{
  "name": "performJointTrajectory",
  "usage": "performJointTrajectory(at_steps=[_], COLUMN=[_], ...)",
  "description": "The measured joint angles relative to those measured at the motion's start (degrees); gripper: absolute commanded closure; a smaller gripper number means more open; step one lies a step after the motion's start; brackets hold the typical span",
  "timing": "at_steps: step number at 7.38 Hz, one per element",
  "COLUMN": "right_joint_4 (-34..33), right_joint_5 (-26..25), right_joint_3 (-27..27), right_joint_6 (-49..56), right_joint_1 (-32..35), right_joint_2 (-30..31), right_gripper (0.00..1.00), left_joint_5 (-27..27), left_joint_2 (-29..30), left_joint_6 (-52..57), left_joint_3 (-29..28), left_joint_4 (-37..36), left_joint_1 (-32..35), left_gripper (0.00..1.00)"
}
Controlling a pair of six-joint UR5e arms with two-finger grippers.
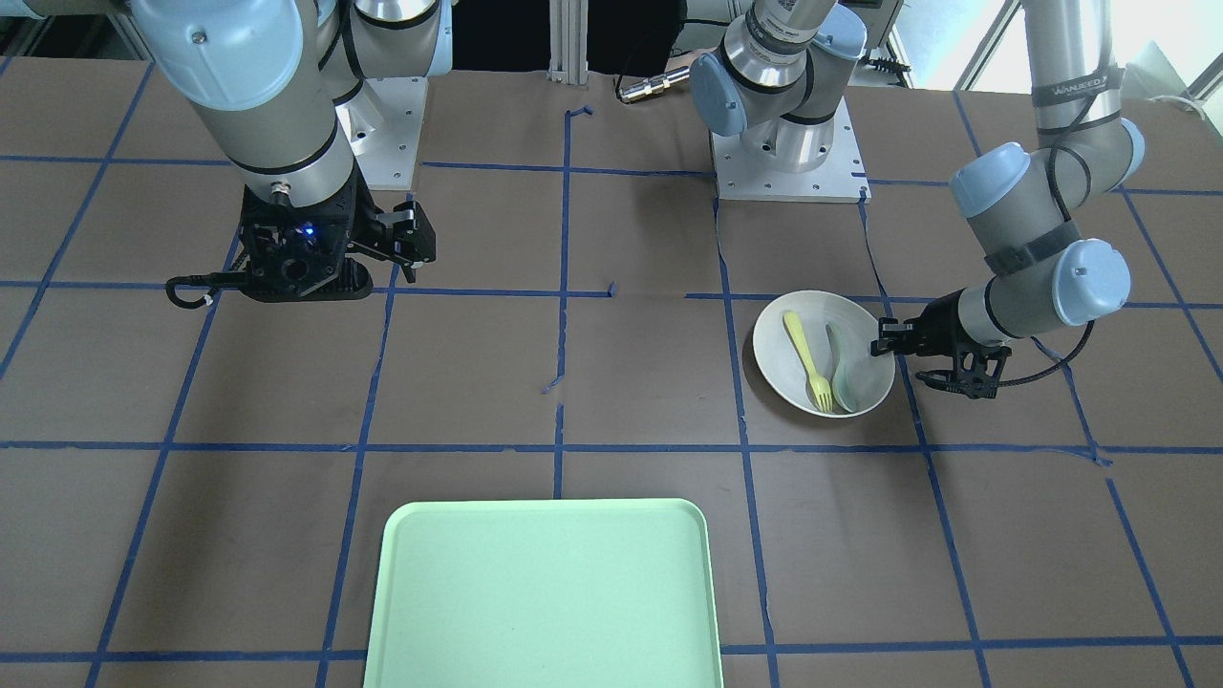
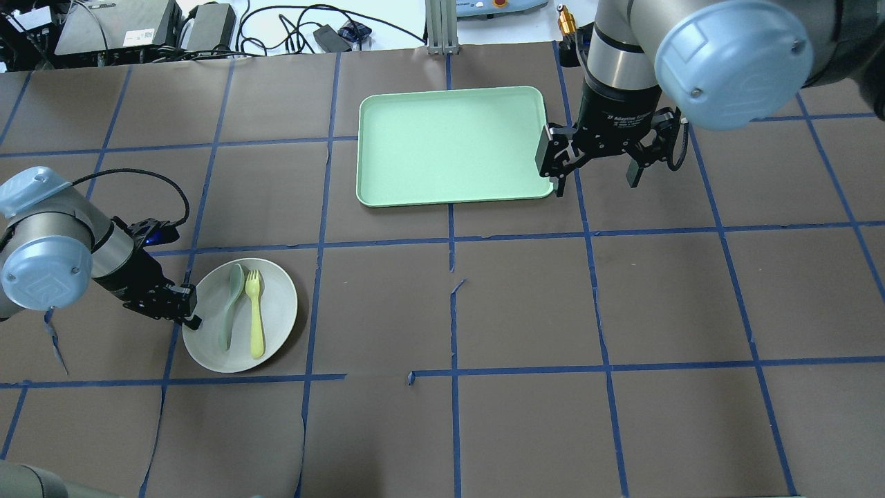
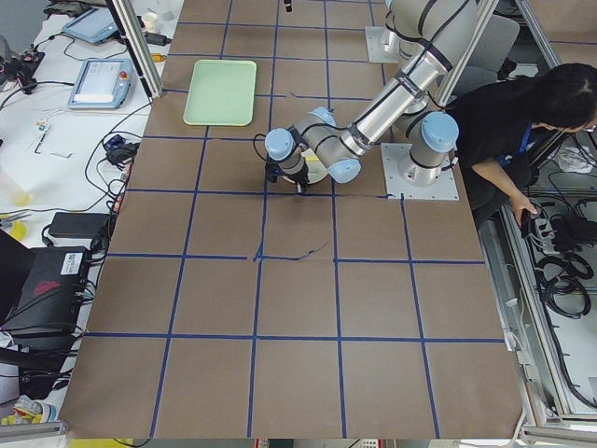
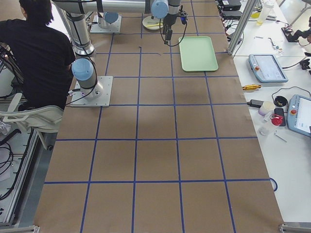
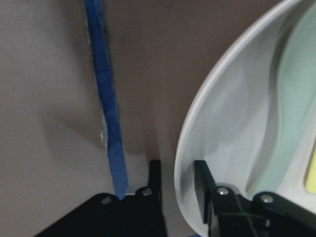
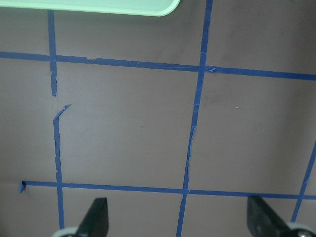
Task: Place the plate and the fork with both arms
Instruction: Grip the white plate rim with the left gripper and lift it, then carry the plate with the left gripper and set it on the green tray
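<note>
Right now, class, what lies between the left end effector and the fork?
The grey-green spoon, lying in the plate beside the fork; the overhead view shows it clearly.

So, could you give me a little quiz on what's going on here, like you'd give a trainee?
1. True or false: the fork and the spoon both lie in the plate.
2. What do the left gripper fingers sit either side of?
A) the plate's rim
B) the fork's handle
C) a strip of blue tape
3. Fill in: the right gripper, wide open, holds ____.

Key: 1 true; 2 A; 3 nothing.
</note>
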State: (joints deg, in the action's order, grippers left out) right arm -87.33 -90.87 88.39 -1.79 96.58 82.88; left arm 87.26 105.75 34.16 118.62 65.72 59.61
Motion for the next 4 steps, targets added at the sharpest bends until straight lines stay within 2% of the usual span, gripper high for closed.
performJointTrajectory(at_steps=[2, 4], right_joint_4=[-0.1, -0.2], right_joint_5=[0.0, 0.1], right_joint_3=[0.0, 0.0], right_joint_6=[0.2, 0.2], right_joint_1=[-0.1, -0.1], right_joint_2=[0.0, 0.0], right_gripper=[0.00, 0.00], left_joint_5=[-2.6, -8.3], left_joint_2=[-0.6, -0.5], left_joint_6=[0.0, -1.9], left_joint_3=[-5.6, -15.5], left_joint_4=[4.9, 17.4], left_joint_1=[0.0, 0.0], left_gripper=[1.00, 1.00])
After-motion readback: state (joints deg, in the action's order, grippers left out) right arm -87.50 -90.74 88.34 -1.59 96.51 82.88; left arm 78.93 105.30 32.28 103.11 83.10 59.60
